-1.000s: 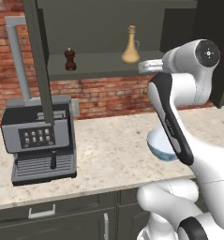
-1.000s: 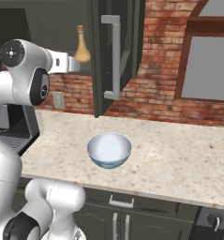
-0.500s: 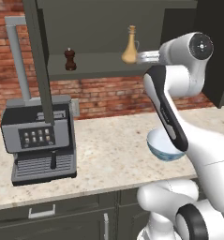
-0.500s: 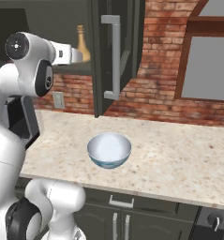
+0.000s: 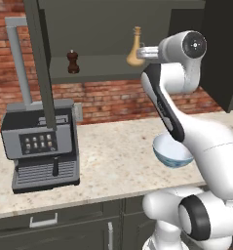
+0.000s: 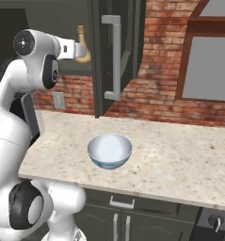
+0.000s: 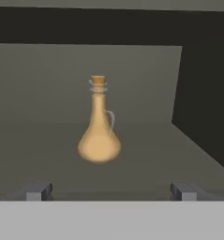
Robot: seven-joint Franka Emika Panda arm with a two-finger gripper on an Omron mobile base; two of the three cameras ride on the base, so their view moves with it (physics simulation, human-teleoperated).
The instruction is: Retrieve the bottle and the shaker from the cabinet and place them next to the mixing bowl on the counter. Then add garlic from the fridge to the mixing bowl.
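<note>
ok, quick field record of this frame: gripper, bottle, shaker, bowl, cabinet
gripper: open, raised to shelf level, aimed at the bottle, holding nothing
bottle: upright on the cabinet shelf, centred ahead between the fingertips, not yet touched
shaker: upright on the same shelf, well left of the bottle in the left base view
mixing bowl: on the counter below the cabinet, looks empty
cabinet: doors open, shelf exposed
coffee machine: on the counter, left end
</note>
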